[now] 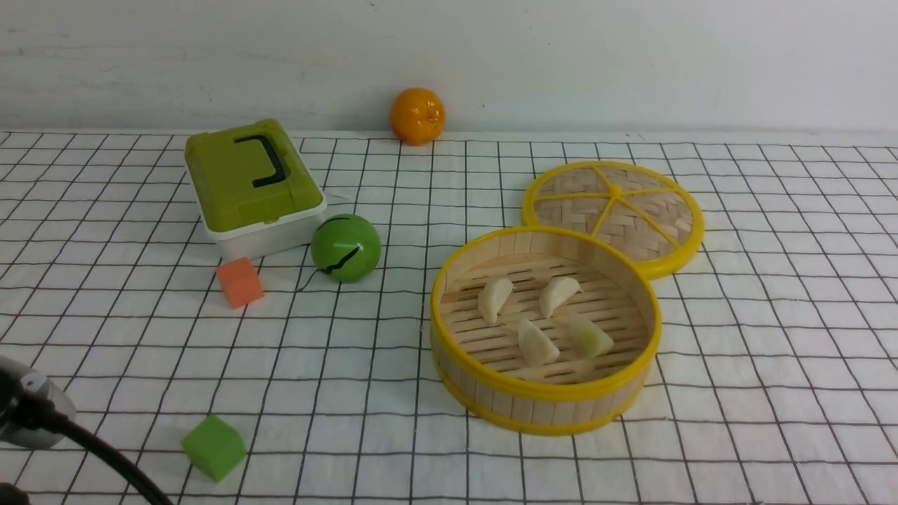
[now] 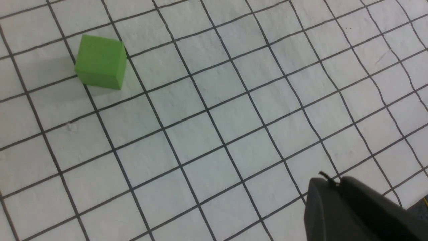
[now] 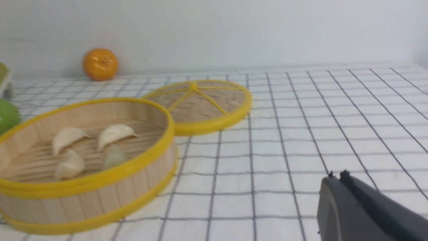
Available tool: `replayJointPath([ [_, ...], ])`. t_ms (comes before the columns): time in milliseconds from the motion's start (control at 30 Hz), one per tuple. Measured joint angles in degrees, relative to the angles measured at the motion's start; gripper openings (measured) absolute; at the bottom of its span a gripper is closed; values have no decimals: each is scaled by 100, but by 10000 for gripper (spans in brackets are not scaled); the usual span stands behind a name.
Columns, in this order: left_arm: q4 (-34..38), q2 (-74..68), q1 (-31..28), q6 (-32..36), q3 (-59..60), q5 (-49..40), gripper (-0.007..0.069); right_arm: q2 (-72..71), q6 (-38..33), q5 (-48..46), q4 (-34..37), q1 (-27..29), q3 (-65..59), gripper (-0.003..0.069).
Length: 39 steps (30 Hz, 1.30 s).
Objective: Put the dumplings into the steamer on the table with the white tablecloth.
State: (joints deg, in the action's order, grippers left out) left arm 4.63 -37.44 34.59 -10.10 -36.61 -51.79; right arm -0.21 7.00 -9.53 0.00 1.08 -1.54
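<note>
From the front, the steamer (image 1: 546, 330) stood on the white tablecloth (image 1: 772, 337) to the right of centre, and all four dumplings (image 1: 544, 317) lay on its slatted floor, the pale green one nearest the right wall. The lid (image 1: 612, 216) lay flat behind the steamer, touching its rim. On the left were a green-topped box (image 1: 252, 188), a green ball (image 1: 346, 247) just beside it, an orange cube (image 1: 240, 282) and a green cube (image 1: 214, 447); an orange (image 1: 417, 116) sat by the wall. Only part of the left arm (image 1: 31, 410) showed at the lower left edge. In the left wrist view, the left gripper (image 2: 329, 183) hung over bare cloth, well apart from the green cube (image 2: 100, 62), its jaws nearly together and holding nothing. In the right wrist view, the right gripper (image 3: 336, 175) was closed and empty, to the side of the steamer (image 3: 85, 164), with the dumplings (image 3: 88, 147) inside it.
</note>
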Motion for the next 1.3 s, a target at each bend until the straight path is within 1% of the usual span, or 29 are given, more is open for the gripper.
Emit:
replayJointPath([
  [67, 0, 0, 0, 0, 0, 0, 50, -33, 0, -423, -73, 239, 0, -23],
  [133, 0, 0, 0, 0, 0, 0, 52, -33, 0, -690, -180, 308, 0, -23],
  [233, 0, 0, 0, 0, 0, 0, 55, -33, 0, -976, -310, 206, 0, -23],
  [400, 0, 0, 0, 0, 0, 0, 59, -33, 0, -1190, -516, -115, 31, -23],
  [733, 0, 0, 0, 0, 0, 0, 72, -33, 0, -1241, -551, -167, 42, -22],
  [1300, 0, 0, 0, 0, 0, 0, 73, -33, 0, -1245, -573, -167, 42, -11],
])
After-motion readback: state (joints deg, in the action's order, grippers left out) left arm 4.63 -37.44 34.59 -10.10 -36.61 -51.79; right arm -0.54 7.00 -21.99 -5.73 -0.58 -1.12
